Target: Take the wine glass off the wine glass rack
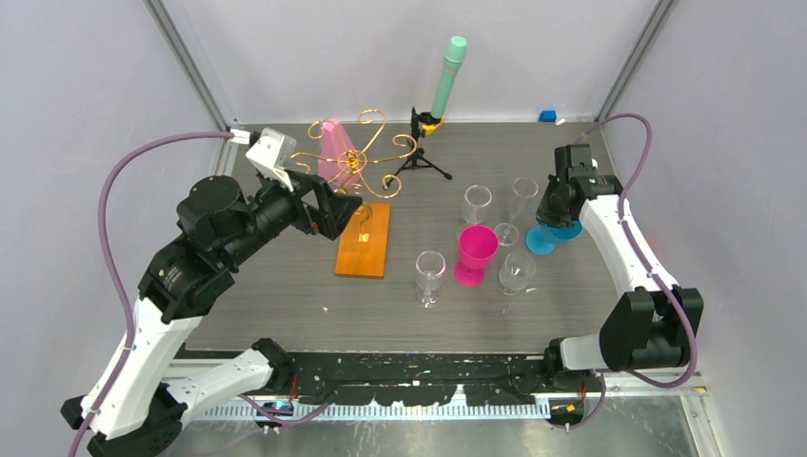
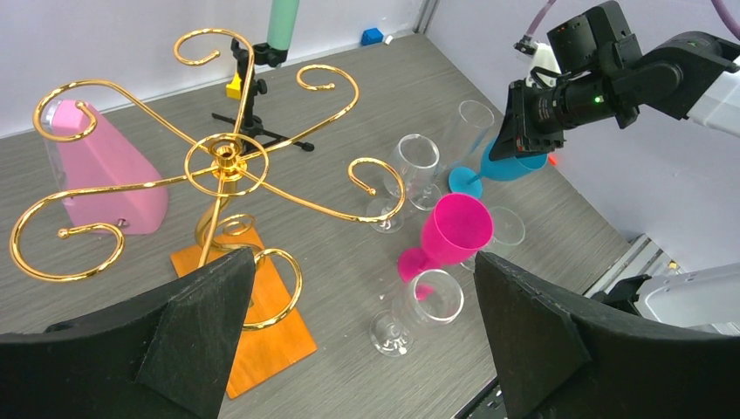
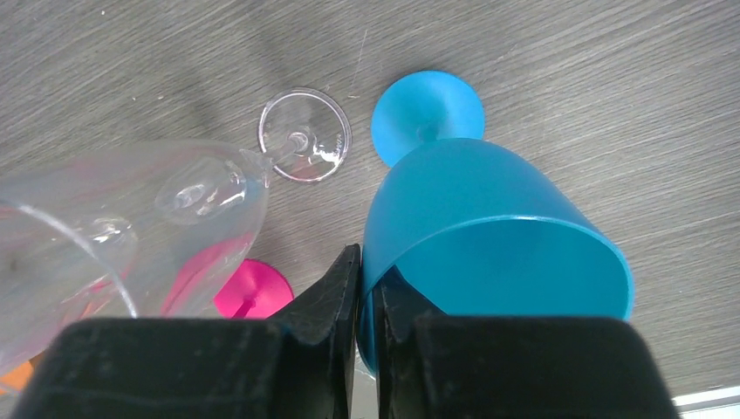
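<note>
The wine glass rack [image 1: 354, 157] is gold wire with scroll arms on an orange-brown wooden base [image 1: 364, 243]; it also shows in the left wrist view [image 2: 222, 161]. A pink tapered object stands on the table behind the rack. My left gripper [image 1: 335, 205] [image 2: 362, 262] is open and empty, close to the rack's near side above the base. My right gripper [image 1: 558, 211] [image 3: 366, 266] is shut on the rim of a blue wine glass [image 1: 544, 238] [image 3: 489, 218] [image 2: 510, 161], which is tilted with its foot at the table.
A magenta glass [image 1: 476, 249] and several clear glasses [image 1: 430, 269] stand mid-table between rack and right arm. A black tripod with a mint-green cylinder [image 1: 447, 76] stands behind. A small blue block [image 1: 547, 116] lies at the far edge.
</note>
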Controlling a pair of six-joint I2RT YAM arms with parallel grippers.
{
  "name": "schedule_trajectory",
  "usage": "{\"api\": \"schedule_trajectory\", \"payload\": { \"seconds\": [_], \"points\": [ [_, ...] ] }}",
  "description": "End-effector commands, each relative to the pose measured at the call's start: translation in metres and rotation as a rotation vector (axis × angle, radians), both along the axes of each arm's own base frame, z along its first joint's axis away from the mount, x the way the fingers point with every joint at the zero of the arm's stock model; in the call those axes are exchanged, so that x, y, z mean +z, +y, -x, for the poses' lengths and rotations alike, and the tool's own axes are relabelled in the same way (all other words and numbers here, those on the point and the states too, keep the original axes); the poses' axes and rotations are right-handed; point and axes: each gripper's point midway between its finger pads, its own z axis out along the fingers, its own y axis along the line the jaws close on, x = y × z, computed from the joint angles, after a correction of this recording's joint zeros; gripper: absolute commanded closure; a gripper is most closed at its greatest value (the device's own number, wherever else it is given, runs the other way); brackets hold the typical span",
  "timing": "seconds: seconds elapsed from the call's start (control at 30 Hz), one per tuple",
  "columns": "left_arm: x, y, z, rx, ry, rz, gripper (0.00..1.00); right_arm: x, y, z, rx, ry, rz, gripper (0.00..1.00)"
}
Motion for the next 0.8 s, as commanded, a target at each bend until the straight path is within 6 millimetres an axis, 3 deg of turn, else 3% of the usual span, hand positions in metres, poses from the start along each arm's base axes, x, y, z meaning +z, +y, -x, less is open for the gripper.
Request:
{"api": "schedule_trajectory", "payload": {
  "seconds": [0.0,0.17,0.33,0.43,0.53,0.6,0.77],
  "points": [
    [0.006,0.005,0.001,0.009,-0.033,0.004,0.0,0.0,0.001,-0.005,0.001,0.003,-0.006,0.82],
    [0.006,0.005,0.001,0.009,-0.037,0.004,0.0,-0.001,-0.005,-0.01,-0.018,0.004,0.023,0.71],
    [0.007,0.015,0.001,0.054,-0.035,-0.009,0.0,0.016,-0.011,-0.022,-0.039,-0.042,0.055,0.65],
    [0.004,0.033,0.001,0.127,-0.031,-0.046,0.01,0.031,-0.014,-0.029,-0.048,-0.082,0.069,0.59],
    [-0.001,0.054,0.008,0.191,-0.019,-0.088,0.04,0.054,-0.009,-0.035,-0.022,-0.151,0.047,0.42],
    [-0.005,0.069,0.012,0.241,-0.019,-0.094,0.05,0.07,-0.009,-0.038,-0.022,-0.211,0.043,0.37],
    [-0.015,0.106,0.026,0.37,-0.017,-0.08,0.0,0.106,-0.011,-0.033,-0.049,-0.322,0.04,0.33]
  ]
}}
